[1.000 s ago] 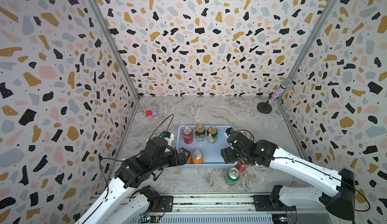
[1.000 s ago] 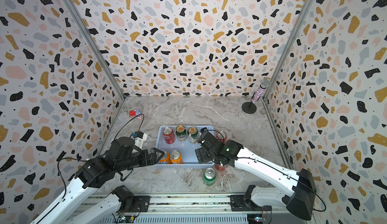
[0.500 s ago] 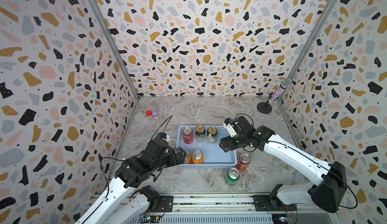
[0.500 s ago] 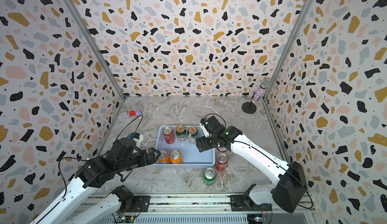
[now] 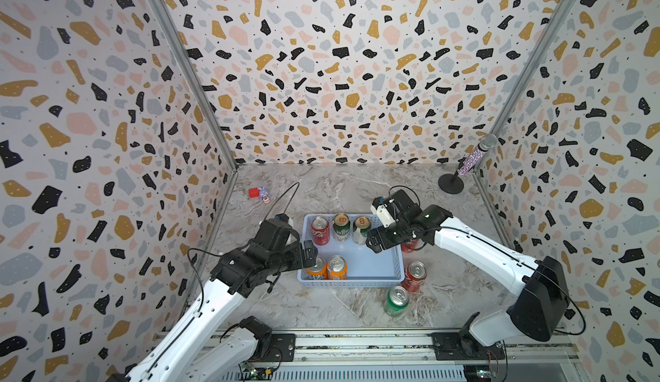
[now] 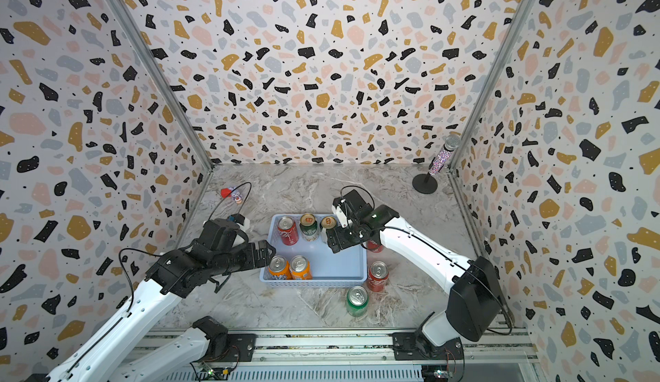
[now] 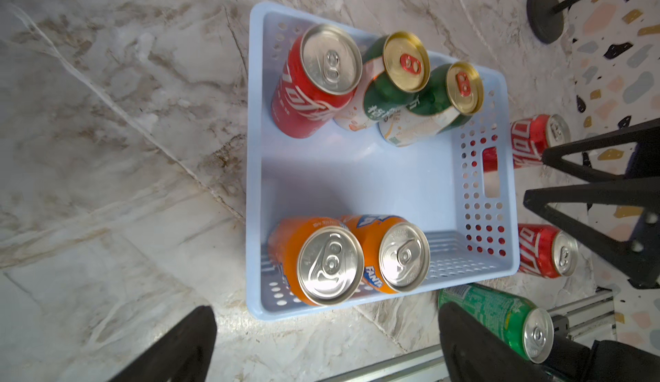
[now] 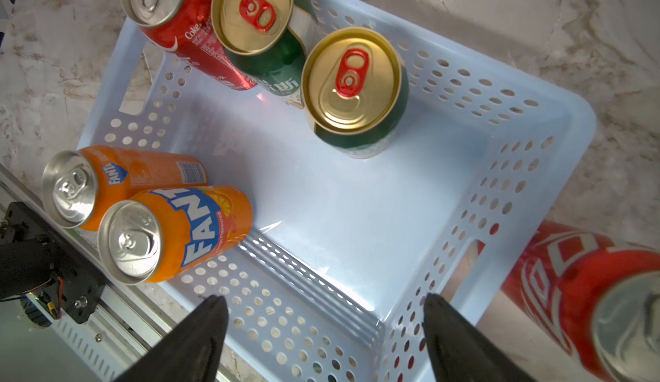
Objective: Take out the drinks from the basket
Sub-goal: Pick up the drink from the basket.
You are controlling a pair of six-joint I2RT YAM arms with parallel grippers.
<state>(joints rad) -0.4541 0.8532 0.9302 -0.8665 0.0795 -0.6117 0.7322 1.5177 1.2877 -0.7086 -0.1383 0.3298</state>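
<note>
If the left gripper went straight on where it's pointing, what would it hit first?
Probably the nearer orange can, just inside the basket wall; height is unclear, so the left gripper might clip that wall first.

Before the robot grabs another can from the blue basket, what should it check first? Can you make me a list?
1. Right tool open and empty: ok.
2. Left tool open and empty: ok.
3. Tools apart from each other: ok, at opposite sides of the basket.
4. Cans inside standing upright: ok, red cola can, two dark green cans, two Fanta cans.
5. Finger gap between the dark green cans: cannot tell, they overlap in every view.
6. Basket emptied: not ok, five cans inside.
</note>
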